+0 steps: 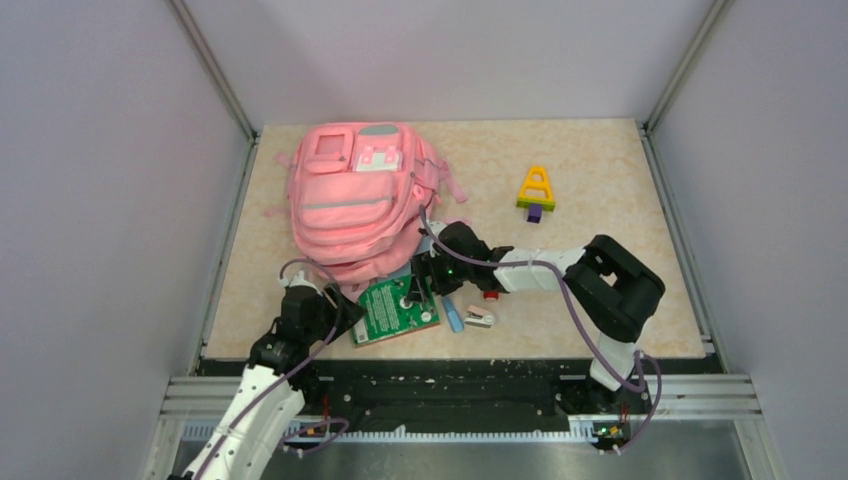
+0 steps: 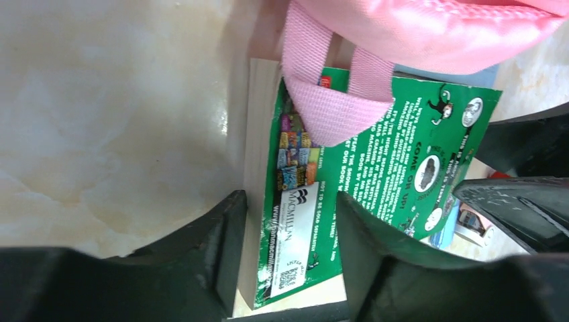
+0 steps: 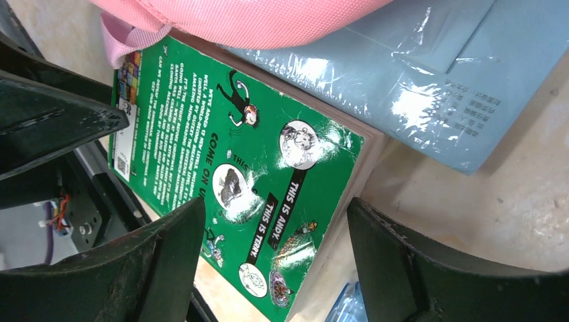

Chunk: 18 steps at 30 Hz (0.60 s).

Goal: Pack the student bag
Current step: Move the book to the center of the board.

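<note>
The pink student bag (image 1: 340,200) lies at the back left of the table, its lower edge resting over a green book (image 1: 398,310). My left gripper (image 1: 335,305) is open and low at the book's left corner. In the left wrist view (image 2: 288,261) its jaws straddle the book (image 2: 376,154), one beside the page edge and one over the cover. A pink strap (image 2: 329,100) lies on the book. My right gripper (image 1: 425,282) is open over the book's right corner. In the right wrist view (image 3: 275,261) its jaws stand either side of that corner (image 3: 268,181).
A pale blue plastic-wrapped packet (image 3: 429,87) lies partly under the bag beside the book. A blue item (image 1: 452,315), a small stapler-like thing (image 1: 480,318) and a red piece (image 1: 490,295) lie right of the book. A yellow A-shaped toy (image 1: 536,190) stands at the back right.
</note>
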Available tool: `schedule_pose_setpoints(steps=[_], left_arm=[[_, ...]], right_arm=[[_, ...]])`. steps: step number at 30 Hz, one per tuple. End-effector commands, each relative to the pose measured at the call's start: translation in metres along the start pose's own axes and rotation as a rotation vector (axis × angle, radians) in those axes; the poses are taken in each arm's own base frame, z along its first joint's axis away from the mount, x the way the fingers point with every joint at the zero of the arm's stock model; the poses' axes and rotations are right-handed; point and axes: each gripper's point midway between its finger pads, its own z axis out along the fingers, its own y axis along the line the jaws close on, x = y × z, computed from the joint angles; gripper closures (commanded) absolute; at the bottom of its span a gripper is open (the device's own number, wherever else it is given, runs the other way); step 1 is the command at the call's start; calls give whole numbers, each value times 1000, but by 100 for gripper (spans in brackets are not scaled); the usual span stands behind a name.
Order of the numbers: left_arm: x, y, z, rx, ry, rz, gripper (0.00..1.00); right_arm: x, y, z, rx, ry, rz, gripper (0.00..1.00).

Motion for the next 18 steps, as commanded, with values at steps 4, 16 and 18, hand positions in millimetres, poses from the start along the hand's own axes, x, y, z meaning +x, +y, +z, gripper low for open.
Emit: schedule_pose_setpoints(steps=[4, 16, 18], left_arm=[[1, -19, 5, 98, 21, 21, 56], [-5, -18, 5, 86, -10, 22, 58], [-5, -17, 5, 88, -14, 22, 58]], right_arm=[[-5, 39, 17, -232, -18, 54, 26], [-44, -36, -68, 309, -169, -8, 22], [-48, -54, -102, 455, -218, -13, 22]])
